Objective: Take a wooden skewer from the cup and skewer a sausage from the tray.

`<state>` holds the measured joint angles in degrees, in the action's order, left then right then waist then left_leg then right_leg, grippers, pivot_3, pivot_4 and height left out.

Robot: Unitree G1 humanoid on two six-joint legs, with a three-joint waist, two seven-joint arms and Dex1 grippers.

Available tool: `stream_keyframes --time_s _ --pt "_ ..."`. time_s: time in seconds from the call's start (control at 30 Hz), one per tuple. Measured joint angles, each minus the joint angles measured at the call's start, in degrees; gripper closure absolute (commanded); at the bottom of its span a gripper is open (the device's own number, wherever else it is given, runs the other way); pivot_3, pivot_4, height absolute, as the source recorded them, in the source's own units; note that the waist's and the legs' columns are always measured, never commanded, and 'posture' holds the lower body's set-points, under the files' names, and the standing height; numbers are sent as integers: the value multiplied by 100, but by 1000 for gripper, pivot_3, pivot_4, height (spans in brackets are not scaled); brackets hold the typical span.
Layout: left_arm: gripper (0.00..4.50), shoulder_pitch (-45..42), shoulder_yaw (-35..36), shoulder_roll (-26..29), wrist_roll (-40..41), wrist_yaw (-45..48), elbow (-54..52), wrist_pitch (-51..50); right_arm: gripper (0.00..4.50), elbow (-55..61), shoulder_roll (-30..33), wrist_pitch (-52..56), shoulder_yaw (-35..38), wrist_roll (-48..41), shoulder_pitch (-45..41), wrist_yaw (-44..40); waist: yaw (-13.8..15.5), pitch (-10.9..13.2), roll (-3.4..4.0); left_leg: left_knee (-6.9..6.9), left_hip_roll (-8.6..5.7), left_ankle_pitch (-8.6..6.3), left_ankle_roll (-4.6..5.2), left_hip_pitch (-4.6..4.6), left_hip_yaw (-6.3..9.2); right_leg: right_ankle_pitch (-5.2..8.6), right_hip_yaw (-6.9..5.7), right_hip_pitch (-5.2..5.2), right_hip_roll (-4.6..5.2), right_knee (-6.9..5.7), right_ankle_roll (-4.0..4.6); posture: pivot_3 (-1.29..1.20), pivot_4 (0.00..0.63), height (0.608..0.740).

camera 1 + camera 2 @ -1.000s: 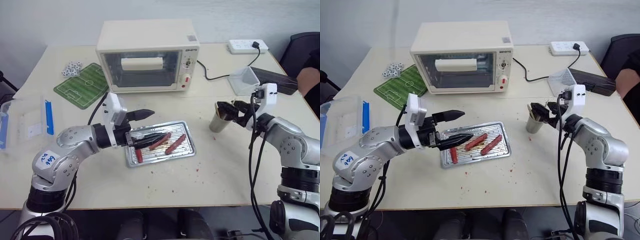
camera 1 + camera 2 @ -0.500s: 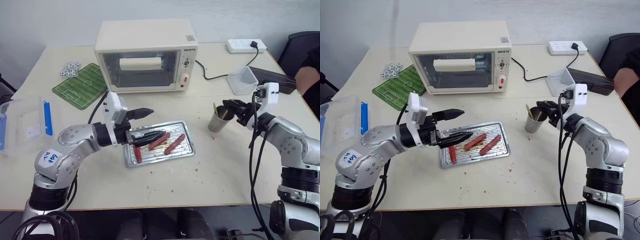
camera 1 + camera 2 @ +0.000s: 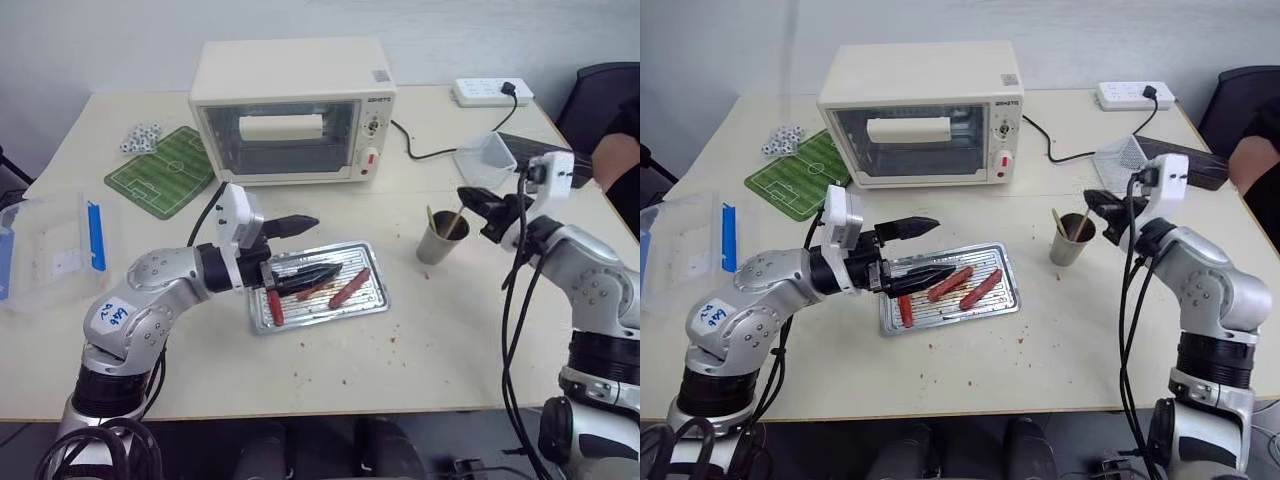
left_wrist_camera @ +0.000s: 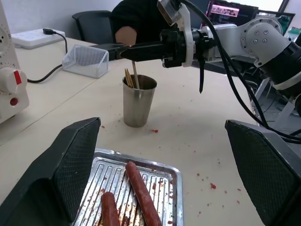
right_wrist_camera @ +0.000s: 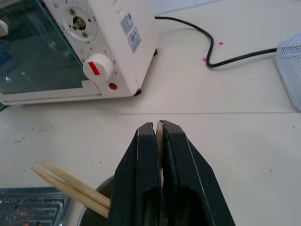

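Right tool [image 5: 159,129]: pinching a wooden skewer [image 4: 134,74] tight between its closed fingers, directly above the cup [image 4: 137,101]. Skewer's lower end is sitting inside the cup, beside two more sticks [image 5: 70,184] leaning on the rim.

Left tool [image 3: 910,252]: hovering wide open and gripping nothing, over the near end of the tray [image 3: 1006,300]. Sausage [image 3: 949,283] is lying on the tray just past its fingertips, another sausage [image 3: 982,288] alongside.

Toaster oven [image 3: 920,110]: standing on the surface [image 3: 1060,350] behind both tools.
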<state>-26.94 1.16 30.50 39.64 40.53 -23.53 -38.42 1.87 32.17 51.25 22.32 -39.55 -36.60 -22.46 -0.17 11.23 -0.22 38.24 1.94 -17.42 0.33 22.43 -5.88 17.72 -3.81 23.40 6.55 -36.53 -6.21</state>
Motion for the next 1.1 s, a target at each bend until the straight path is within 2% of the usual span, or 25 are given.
stream_keyframes --time_s 0.27,0.33,0.43,0.6,0.67,0.83,1.1 --pt "0 -101 -20 -329 -180 -268 -13 172 4471 185 502 845 533 -718 -1612 533 -9 0 0 -3 4 0 0 2 -3 0 2 5 -4 1 0 0 150 740" --pt "0 -151 0 -427 -191 -376 -28 219 4471 50 209 1097 730 -1030 -2121 893 -28 -1 -1 -2 11 0 0 0 -8 0 5 5 -7 0 0 0 150 740" --pt "0 -176 15 -531 -195 -542 -98 286 4471 -45 -712 1565 1029 -1811 -2630 1769 -78 -3 -5 -5 23 1 -2 -1 -7 0 5 5 -10 -3 1 0 150 740" --pt "0 -92 154 -508 -256 -804 -263 378 4471 -226 -2272 1949 1168 -3142 -2508 3325 -140 -3 -6 -3 18 4 -2 30 -4 0 4 32 -5 -10 0 0 150 740" --pt "0 -81 281 -504 -301 -920 -279 430 4471 -244 -2610 1974 1087 -3685 -2440 3835 -136 -3 -5 4 14 5 0 49 9 0 -6 40 -4 -9 0 0 150 740" --pt "0 -53 541 -526 -323 -1222 -307 485 4471 -361 -2656 1720 908 -4902 -2338 4776 -130 -4 -6 30 -2 5 7 77 37 -2 -23 40 5 -7 -3 0 150 740" --pt "0 -56 308 -925 -641 -1494 -305 839 4471 -566 -2612 731 341 -6550 -2113 5951 -149 -4 -6 28 3 7 10 76 36 -4 -23 41 1 -7 -7 0 150 740"
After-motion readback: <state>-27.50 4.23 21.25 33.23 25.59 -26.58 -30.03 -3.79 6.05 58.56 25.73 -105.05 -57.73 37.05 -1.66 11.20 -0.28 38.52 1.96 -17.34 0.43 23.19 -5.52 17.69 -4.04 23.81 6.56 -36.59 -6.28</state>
